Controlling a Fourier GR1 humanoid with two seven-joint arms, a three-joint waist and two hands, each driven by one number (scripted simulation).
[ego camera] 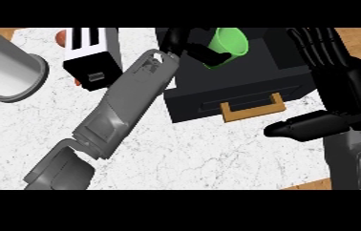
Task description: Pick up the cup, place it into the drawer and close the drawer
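Cup [229, 42], green and tilted, sits above the black drawer [239, 94] in the left hand [185, 43], whose fingers curl round it; the right hand [321, 82] rests open just beside the drawer's tan handle [253, 110]; a toaster [91, 58] stands left.

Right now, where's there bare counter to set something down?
Bare marble lies in front of the drawer unit, between the left forearm and the right hand. A narrower strip lies between the steel pot and the toaster. The back is crowded.
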